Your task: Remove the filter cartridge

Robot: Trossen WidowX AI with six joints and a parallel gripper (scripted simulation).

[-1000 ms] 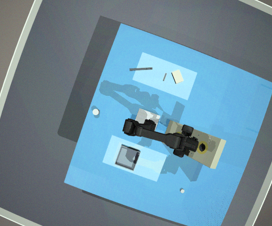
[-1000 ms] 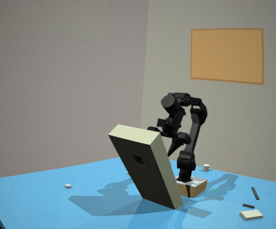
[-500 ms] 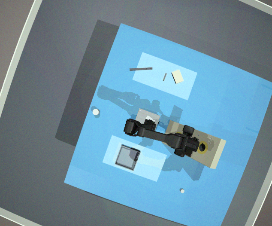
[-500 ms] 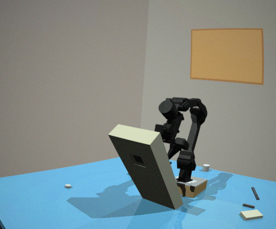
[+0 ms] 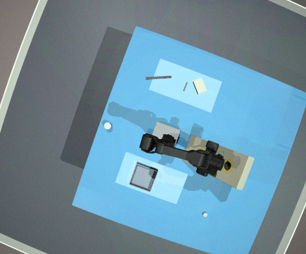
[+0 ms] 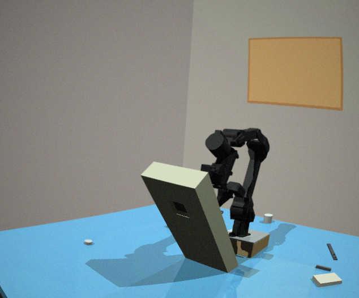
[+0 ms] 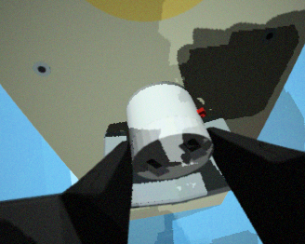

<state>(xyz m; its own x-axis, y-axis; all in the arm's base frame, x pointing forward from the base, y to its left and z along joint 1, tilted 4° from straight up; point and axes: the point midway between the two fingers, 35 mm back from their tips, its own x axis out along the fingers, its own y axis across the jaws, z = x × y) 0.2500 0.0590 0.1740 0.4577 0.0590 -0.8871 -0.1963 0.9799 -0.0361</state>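
Note:
The white round filter cartridge (image 7: 163, 112) shows in the wrist view with its two dark slots facing me. It is out of the yellow-ringed socket (image 5: 227, 165) (image 7: 139, 6) and stands out over a small grey plate (image 7: 177, 191) on the face of the tilted beige service panel (image 5: 240, 169) (image 6: 189, 217) (image 7: 84, 93). My gripper (image 7: 168, 141) (image 5: 215, 162) has a finger against each side of the cartridge and is shut on it. In the top view the arm hides the cartridge. The grey square tray (image 5: 141, 177) lies on the table, left of the panel.
A white cylinder (image 5: 107, 125) (image 6: 268, 217) and a small white disc (image 5: 204, 214) (image 6: 88, 242) stand on the blue table. Two dark bars (image 5: 158, 77) (image 5: 185, 86) and a cream block (image 5: 200, 86) (image 6: 327, 279) lie on a pale patch. The arm's base block (image 6: 253, 240) sits behind the panel.

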